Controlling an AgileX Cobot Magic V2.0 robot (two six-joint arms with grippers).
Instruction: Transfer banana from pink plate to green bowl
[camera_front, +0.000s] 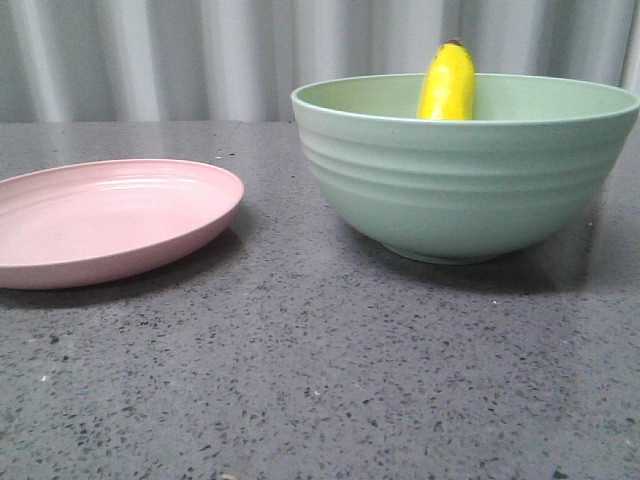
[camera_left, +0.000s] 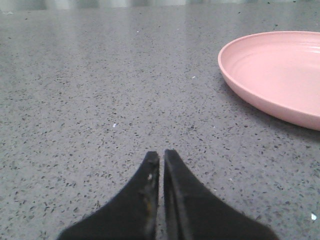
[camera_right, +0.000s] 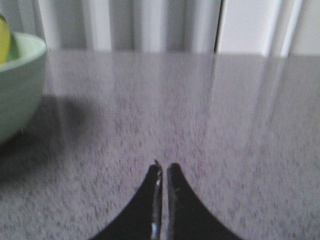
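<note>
The yellow banana (camera_front: 447, 84) stands tilted inside the pale green ridged bowl (camera_front: 460, 190) at the right, its dark tip above the rim. The pink plate (camera_front: 105, 218) lies empty at the left. No gripper shows in the front view. In the left wrist view my left gripper (camera_left: 161, 155) is shut and empty over the grey table, with the pink plate (camera_left: 280, 75) off to one side. In the right wrist view my right gripper (camera_right: 164, 167) is shut and empty, apart from the green bowl (camera_right: 17, 85), where a bit of the banana (camera_right: 4, 37) shows.
The speckled grey tabletop (camera_front: 320, 370) stretches in front of the plate and bowl. A pale corrugated wall (camera_front: 200, 50) stands behind the table.
</note>
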